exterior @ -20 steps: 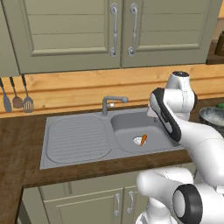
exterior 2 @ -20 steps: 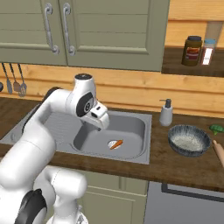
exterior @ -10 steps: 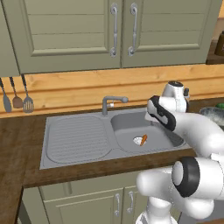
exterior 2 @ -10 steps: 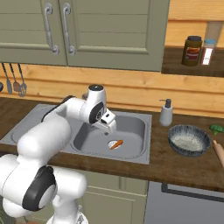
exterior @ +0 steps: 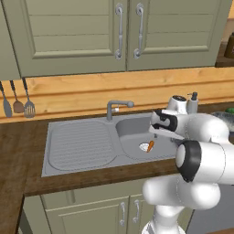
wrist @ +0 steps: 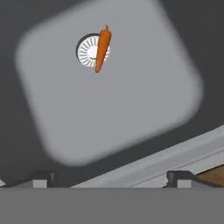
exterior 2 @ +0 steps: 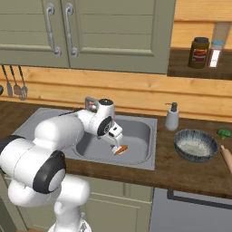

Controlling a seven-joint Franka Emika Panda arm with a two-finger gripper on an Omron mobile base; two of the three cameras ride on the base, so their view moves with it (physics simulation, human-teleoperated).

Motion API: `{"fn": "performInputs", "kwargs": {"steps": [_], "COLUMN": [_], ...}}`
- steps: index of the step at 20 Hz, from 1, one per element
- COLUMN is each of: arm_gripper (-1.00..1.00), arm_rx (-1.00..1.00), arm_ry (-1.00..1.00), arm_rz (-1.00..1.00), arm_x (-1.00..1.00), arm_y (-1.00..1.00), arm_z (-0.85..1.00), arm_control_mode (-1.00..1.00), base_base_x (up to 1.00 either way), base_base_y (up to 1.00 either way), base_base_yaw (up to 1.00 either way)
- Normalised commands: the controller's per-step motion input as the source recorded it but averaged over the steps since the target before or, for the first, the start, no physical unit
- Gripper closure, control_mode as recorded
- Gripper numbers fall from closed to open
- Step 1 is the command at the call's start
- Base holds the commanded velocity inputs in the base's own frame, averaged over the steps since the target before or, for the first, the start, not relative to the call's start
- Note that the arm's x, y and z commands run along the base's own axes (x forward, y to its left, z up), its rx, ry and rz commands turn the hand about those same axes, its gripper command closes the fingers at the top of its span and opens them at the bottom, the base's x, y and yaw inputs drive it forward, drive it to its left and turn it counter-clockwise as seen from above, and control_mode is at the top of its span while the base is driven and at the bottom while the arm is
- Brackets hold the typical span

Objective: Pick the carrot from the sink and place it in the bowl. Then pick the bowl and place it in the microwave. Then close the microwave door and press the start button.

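Carrot (wrist: 102, 48) lies across the white drain on the floor of the sink (exterior: 82, 145) basin. Gripper (exterior 2: 115, 143) hangs above the basin, fingers spread, holding nothing (carrot well apart from it). Bowl (exterior 2: 195, 145) sits on the worktop (exterior 2: 181, 172), right of the sink.

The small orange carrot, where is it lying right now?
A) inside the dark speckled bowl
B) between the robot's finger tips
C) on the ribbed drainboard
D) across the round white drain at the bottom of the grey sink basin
D: the small orange carrot lies across the round white drain on the floor of the grey metal sink, apart from the gripper, whose finger tips are spread wide with nothing between them.
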Motion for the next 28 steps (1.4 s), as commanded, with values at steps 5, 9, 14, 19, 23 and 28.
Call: {"fn": "performInputs", "kwargs": {"steps": [5, 9, 14, 19, 23, 28], "arm_gripper": [-1.0, -1.0, -1.0, -1.0, -1.0, -1.0], "arm_rx": [0.02, 0.01, 0.0, 0.0, 0.0, 0.0], "arm_ry": [0.0, 0.02, 0.03, 0.01, 0.0, 0.0], "arm_rz": [0.0, 0.0, 0.0, 0.0, 0.0, 0.0], "arm_x": [0.06, 0.05, 0.15, 0.07, 0.1, 0.39], "arm_y": [-0.13, -0.15, -0.02, 0.0, 0.0, 0.0], "arm_z": [-0.28, -0.09, -0.16, -0.13, -0.21, -0.26], "arm_control_mode": [-1.0, -1.0, -1.0, -1.0, -1.0, -1.0], "base_base_x": [0.0, 0.0, 0.0, 0.0, 0.0, 0.0], "base_base_y": [0.0, 0.0, 0.0, 0.0, 0.0, 0.0], "base_base_yaw": [0.0, 0.0, 0.0, 0.0, 0.0, 0.0]}}
